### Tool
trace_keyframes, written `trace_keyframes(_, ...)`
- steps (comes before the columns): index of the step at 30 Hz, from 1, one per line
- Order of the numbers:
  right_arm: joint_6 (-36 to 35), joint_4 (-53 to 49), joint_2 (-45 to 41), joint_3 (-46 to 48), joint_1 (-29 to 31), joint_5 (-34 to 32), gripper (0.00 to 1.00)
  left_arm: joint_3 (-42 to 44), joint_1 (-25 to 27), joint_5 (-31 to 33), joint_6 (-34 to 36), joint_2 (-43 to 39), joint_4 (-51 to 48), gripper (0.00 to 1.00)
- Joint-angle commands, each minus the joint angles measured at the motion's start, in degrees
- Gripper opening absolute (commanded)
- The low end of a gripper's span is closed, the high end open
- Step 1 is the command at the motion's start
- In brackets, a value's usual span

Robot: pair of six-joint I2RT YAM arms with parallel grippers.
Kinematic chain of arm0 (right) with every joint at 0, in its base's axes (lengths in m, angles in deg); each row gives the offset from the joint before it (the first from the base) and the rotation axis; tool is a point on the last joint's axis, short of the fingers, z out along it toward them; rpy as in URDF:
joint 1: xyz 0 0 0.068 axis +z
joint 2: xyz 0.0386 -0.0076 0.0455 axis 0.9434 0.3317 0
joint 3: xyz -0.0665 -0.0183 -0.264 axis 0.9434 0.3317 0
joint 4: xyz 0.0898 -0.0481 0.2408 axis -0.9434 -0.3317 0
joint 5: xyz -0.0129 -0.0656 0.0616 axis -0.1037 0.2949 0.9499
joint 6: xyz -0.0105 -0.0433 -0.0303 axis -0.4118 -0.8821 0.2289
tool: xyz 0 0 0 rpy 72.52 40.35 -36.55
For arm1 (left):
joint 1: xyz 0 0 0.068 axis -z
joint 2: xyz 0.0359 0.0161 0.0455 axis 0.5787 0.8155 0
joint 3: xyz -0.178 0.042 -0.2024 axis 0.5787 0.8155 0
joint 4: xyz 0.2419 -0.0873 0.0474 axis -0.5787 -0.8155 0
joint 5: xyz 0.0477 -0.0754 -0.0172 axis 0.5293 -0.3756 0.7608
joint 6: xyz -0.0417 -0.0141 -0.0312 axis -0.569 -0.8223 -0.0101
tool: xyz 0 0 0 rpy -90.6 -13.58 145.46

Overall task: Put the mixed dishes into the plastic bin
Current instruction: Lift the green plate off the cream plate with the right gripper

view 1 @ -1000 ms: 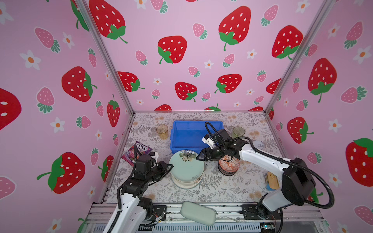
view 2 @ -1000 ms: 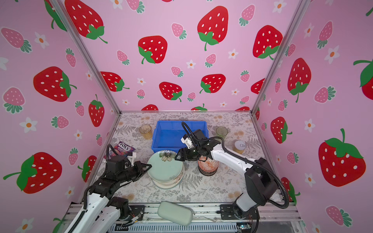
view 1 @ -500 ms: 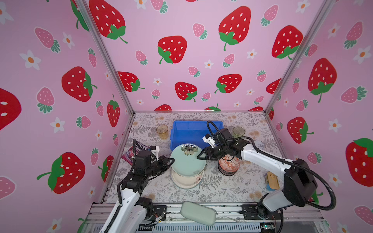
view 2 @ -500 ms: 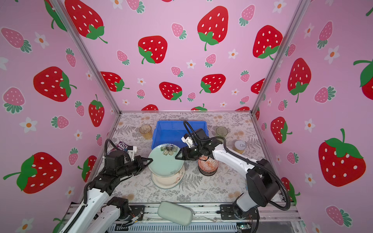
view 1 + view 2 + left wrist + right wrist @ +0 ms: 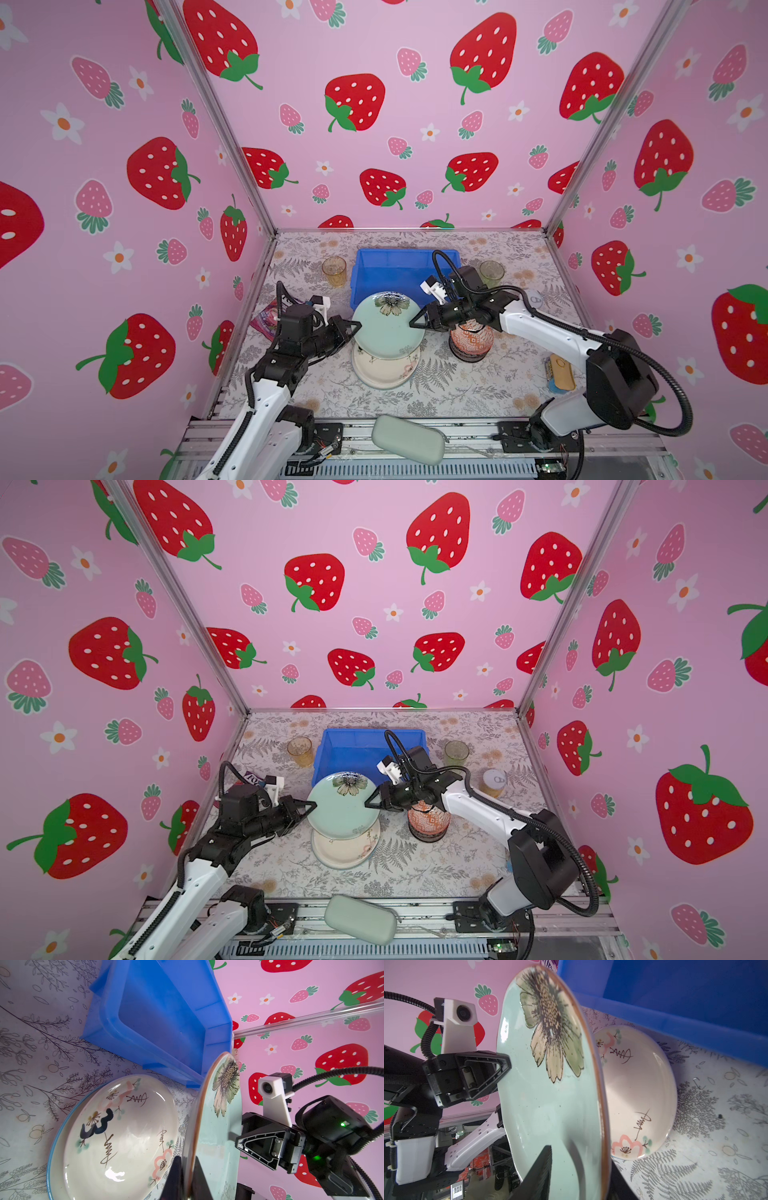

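1. Pale green floral plate [image 5: 386, 328]: raised and tilted, it hangs between the two grippers. It is over the white plate [image 5: 386, 374] on the table, just in front of the plastic bin [image 5: 361, 270]. No dishes show inside the bin.
2. Left gripper [image 5: 353, 326]: clamped on the plate's left rim. The left wrist view shows its fingers [image 5: 176, 1178], one on each face of the edge.
3. Right gripper [image 5: 414, 322]: the jaws straddle the right rim. The views do not show whether they pinch it.
4. Handling, as judged: glazed ceramic, so rigid, fairly heavy, slippery and breakable. Grip only at the rim, on opposite edges, so the load is shared. A one-sided hold would probably let the plate pivot.
5. Hazard: a slip would drop it onto the white plate below. Clear the bin's near wall before lowering.
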Motion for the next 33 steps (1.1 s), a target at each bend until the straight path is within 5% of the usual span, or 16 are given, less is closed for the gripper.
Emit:
trace_keyframes(1,1.3,2.1,-1.8,0.6,-0.4,1.5,0.35,-4.4,-0.2,-4.3,-1.0,-0.2,8.0,0.00)
trace_keyframes(21,6.6,9.4,-3.4,4.0,-2.7,1.4,0.20,-2.6,-0.2,-4.0,-0.8,-0.6,7.8,0.00)
trace_keyframes(33,9.0,12.5,-4.1,5.1,-3.0,2.0,0.00,-1.9,-0.2,-2.0,0.3,-0.1,5.6,0.00)
